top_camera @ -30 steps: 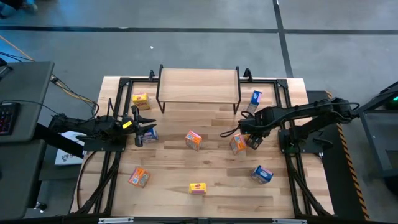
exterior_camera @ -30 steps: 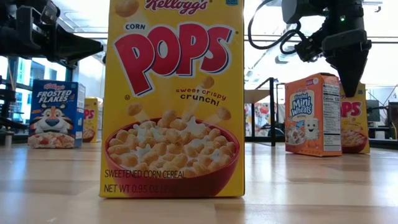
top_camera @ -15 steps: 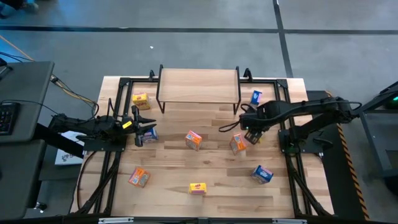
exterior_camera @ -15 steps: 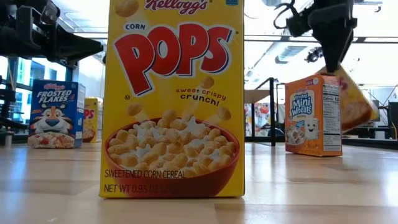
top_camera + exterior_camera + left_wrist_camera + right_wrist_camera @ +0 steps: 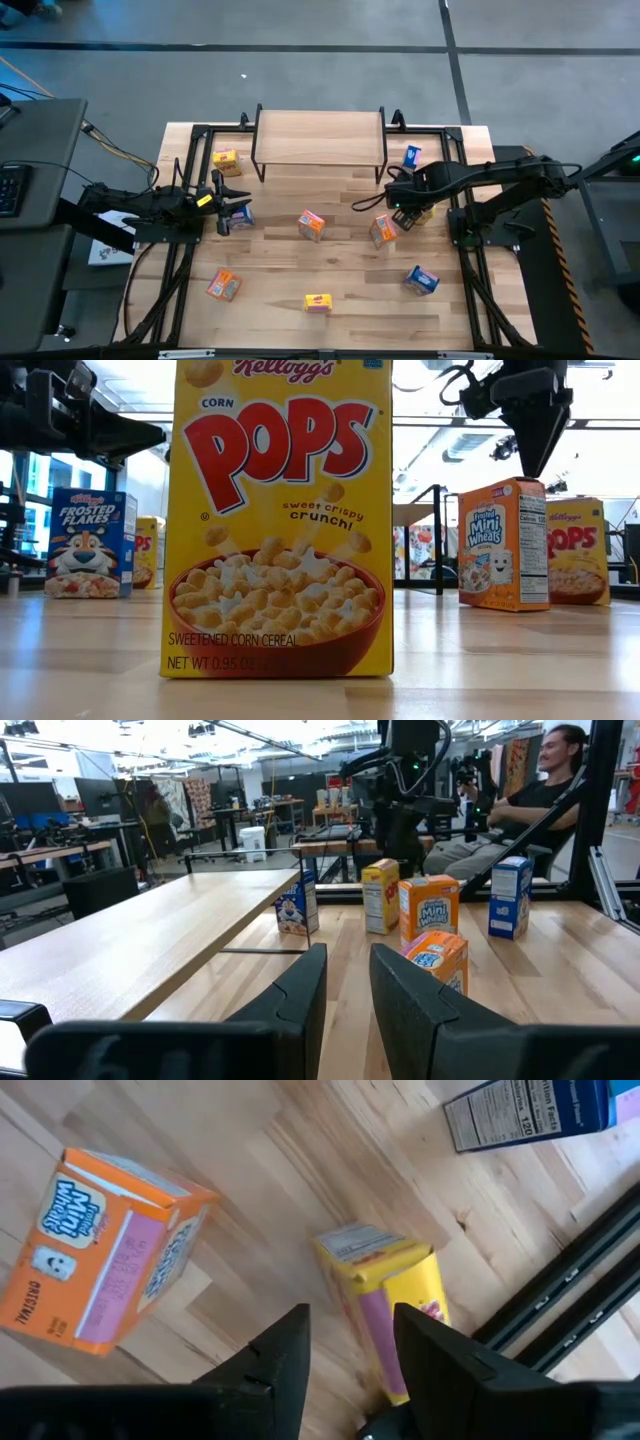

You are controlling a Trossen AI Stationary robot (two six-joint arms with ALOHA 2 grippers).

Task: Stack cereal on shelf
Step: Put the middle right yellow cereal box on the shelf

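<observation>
The right gripper (image 5: 350, 1320) has its jaws partly open and empty, hovering just above a yellow cereal box (image 5: 385, 1275) that stands on the table near the right rail. As I read it, the step in hand is picking that box up. The jaws need to part wider first, then come straight down and pinch the box across its narrow sides, high enough that it will not tip.

An orange cereal box (image 5: 382, 230) stands close by at about 7 o'clock from the gripper, so the approach should stay vertical. A blue cereal box (image 5: 411, 157) stands at 12 o'clock. The black frame rail (image 5: 452, 200) runs close at 3 o'clock.

The shelf (image 5: 318, 135) lies toward 10 o'clock with its top bare, and the way there looks open once the box is lifted above the plank edge.

The left gripper (image 5: 235, 207) waits at the left side with its jaws slightly open.
</observation>
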